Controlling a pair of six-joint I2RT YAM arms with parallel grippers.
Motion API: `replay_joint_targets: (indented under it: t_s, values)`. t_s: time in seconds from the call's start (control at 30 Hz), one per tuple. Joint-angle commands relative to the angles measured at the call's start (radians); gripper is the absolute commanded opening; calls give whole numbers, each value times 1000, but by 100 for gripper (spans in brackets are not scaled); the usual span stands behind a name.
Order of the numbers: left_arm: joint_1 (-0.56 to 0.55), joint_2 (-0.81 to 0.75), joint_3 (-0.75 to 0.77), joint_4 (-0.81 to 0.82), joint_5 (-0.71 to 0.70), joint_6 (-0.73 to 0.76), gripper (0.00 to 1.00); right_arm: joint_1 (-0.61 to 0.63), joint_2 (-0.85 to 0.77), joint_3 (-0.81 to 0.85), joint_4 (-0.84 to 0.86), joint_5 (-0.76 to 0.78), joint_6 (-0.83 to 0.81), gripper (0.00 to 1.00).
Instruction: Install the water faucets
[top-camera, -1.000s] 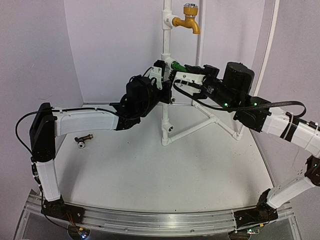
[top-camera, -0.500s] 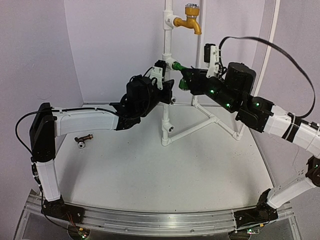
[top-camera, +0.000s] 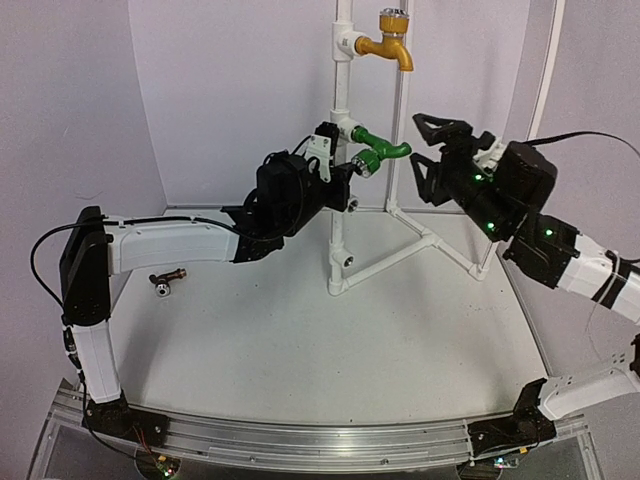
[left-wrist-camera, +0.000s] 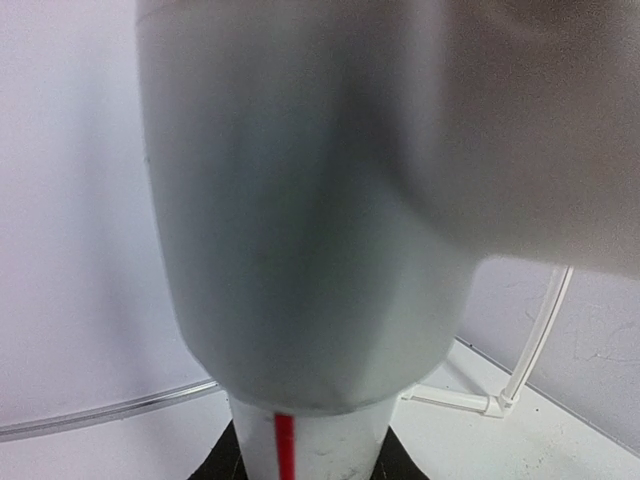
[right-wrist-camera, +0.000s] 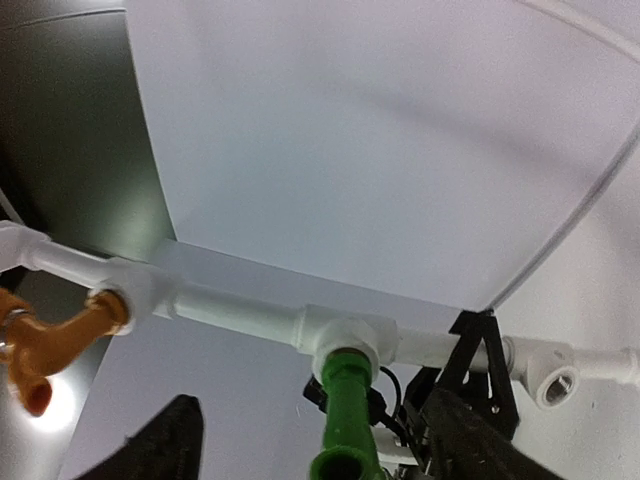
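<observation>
Top external: right tool (top-camera: 428, 152) has let go of the green faucet (top-camera: 378, 147) and backed off; half a second ago it was closed on it. Jaws are now spread, holding nothing. The faucet stays in the pipe stand (top-camera: 340, 240) socket, just ahead of the fingertips, apart (seated, I judge). Left tool (top-camera: 338, 182) is against the upright beside that socket; I cannot tell its grip. Dark brown faucet (top-camera: 167, 279) lies on the bench (top-camera: 300, 340), well to the left of and below the left tool.

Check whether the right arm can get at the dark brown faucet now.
Probably not easily: the dark brown faucet lies far left beside the left arm, with the pipe stand between it and the open right gripper.
</observation>
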Motion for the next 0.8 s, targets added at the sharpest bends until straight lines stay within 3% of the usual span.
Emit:
replay_joint_targets:
  t_s: [0.0,0.1,0.17,0.23,0.37,0.5,0.67,0.77]
  values:
    - [5,49,-23,-177,26,-35,0,-9,-121,-16,116,95,-215,94]
    - [5,44,-30,-178,21,-31,0,-9,-140,40,-29,-1,-530,98]
    - [5,40,-35,-178,21,-29,0,-8,-139,79,-103,-164,-904,98]
    - [5,39,-37,-179,21,-26,0,-9,-127,120,-201,-253,-1160,98]
    - [5,40,-36,-180,24,-29,0,-8,-101,187,-414,-307,-1712,98]
    - [5,44,-31,-183,26,-31,0,-8,-116,159,-439,-295,-2191,98]
    - [5,49,-21,-189,28,-29,0,-8,-101,156,-471,-189,-2592,98]
    - [5,51,-16,-194,30,-27,0,-9,-88,188,-470,-193,-2662,98]
